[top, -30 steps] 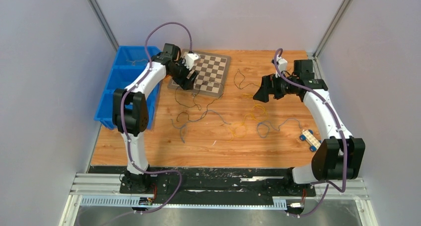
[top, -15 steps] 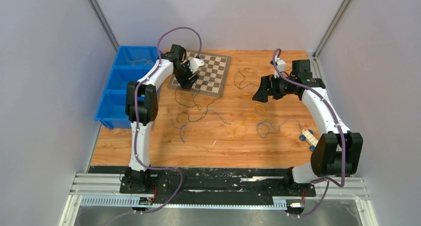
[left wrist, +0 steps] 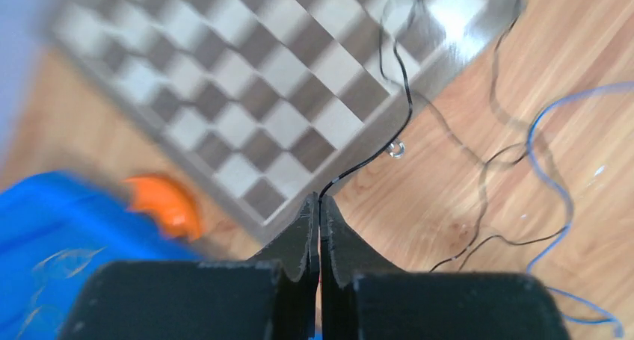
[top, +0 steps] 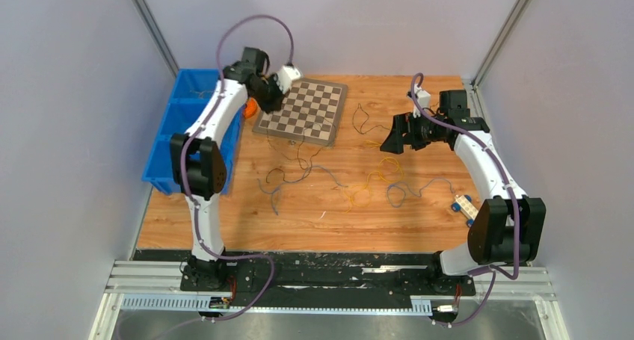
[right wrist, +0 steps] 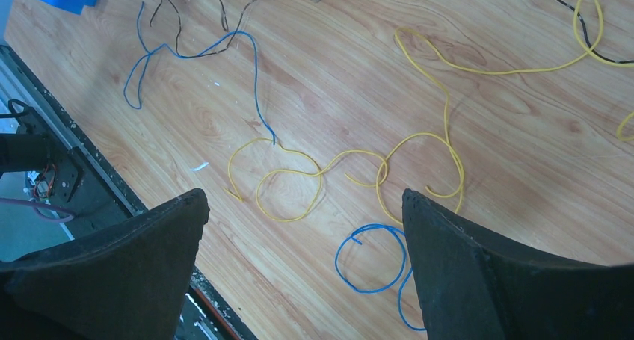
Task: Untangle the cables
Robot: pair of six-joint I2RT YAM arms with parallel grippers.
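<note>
The cables lie loosely spread over the wooden table: dark wires (top: pixel 299 152), yellow ones (top: pixel 365 187) and two blue ones (top: pixel 400 194). My left gripper (top: pixel 264 108) hovers at the chessboard's left corner beside the blue bin. In the left wrist view it (left wrist: pixel 320 199) is shut on the end of a thin black cable (left wrist: pixel 404 93), which runs up over the board; a blue cable (left wrist: pixel 540 131) lies to its right. My right gripper (top: pixel 389 144) hangs open above the table. Below it (right wrist: pixel 303 194) lie yellow loops (right wrist: pixel 359 157) and a blue loop (right wrist: pixel 370 258), nothing between its fingers.
A chessboard (top: pixel 306 112) lies at the back centre, with a blue three-compartment bin (top: pixel 187 123) to its left. An orange object (left wrist: pixel 161 205) sits between bin and board. A small white-and-blue block (top: pixel 465 209) lies at the right. Walls close in on both sides.
My left gripper has shut on the black cable and risen a little at the chessboard's left edge. The right arm has stayed still and open.
</note>
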